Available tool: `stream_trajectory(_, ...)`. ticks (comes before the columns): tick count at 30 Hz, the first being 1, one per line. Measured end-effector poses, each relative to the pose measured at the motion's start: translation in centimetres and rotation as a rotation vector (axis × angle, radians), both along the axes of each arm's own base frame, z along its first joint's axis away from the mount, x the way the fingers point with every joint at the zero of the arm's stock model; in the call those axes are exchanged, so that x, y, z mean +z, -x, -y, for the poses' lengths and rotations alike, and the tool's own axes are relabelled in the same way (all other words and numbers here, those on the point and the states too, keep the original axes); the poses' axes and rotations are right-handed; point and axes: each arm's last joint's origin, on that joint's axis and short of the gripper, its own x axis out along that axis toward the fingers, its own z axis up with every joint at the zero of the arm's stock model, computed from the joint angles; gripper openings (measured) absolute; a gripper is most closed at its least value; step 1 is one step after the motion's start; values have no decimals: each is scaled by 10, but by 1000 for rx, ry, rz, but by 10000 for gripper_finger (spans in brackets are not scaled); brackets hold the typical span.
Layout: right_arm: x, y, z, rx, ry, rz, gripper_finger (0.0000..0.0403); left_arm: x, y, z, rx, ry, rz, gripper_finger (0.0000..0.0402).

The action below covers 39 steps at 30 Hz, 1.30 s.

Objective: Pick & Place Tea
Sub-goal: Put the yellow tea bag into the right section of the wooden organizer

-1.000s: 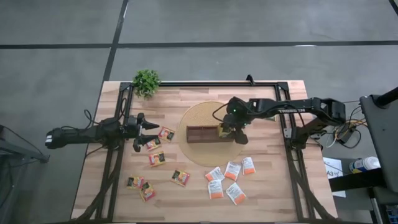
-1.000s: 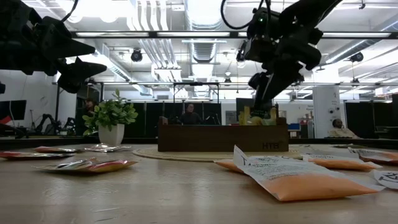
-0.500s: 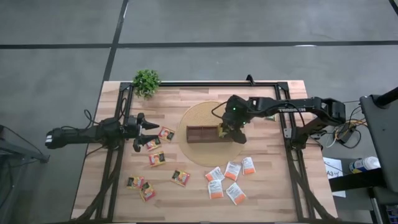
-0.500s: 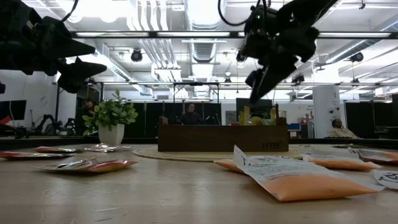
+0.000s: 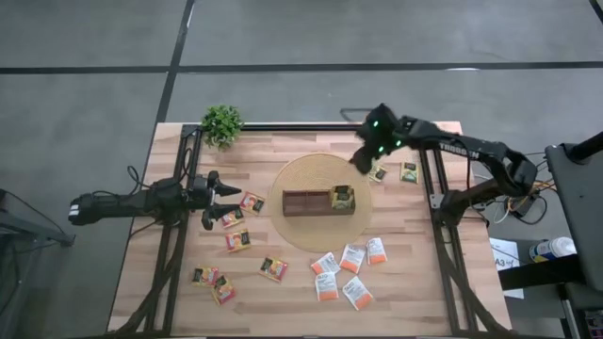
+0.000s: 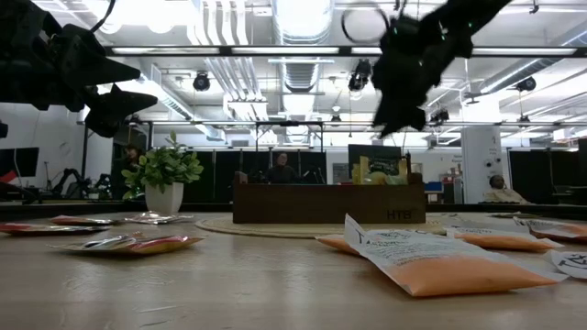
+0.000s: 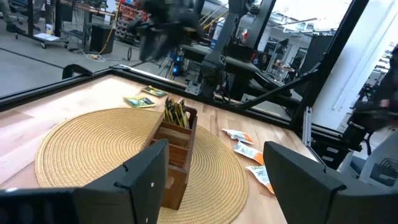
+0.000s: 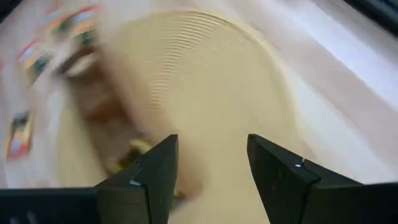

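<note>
The long dark-brown divided box (image 5: 318, 201) lies on a round woven mat (image 5: 303, 172); dark green-yellow sachets (image 5: 341, 198) stand in its right end compartment. Two more green-yellow sachets (image 5: 379, 172) lie flat on the wood right of the mat. White-orange sachets (image 5: 351, 257) lie near the table's front, and yellow-red-black ones (image 5: 237, 239) lie at the left. My right gripper (image 5: 364, 160) hangs open and empty above the mat's far right rim, also in its wrist view (image 8: 211, 146). My left gripper (image 5: 222, 201) waits open, raised above the left sachets.
A small green potted plant (image 5: 222, 123) stands at the far left corner. Black frame rails (image 5: 435, 188) run along the table's sides and far edge. Bare wood shows between the mat and the left sachets. In the left wrist view the box (image 7: 177, 140) lies ahead of the open fingers.
My right gripper has risen from the box's right end compartment and swung toward the table's far right, ending above the mat's rim near the two loose green-yellow sachets. The sachets in the box have stayed in place. My left arm has kept still.
</note>
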Motion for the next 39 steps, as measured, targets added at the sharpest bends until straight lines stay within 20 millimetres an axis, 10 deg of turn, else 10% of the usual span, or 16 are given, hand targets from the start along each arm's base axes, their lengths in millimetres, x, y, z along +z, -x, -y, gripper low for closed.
stream_trajectory(14,-48,93,40,-485,-348,-264,189,0,0,0,0,0,0,257)
stream_trajectory(39,-124,96,37,-710,-469,-235,166,0,0,0,0,0,0,257)
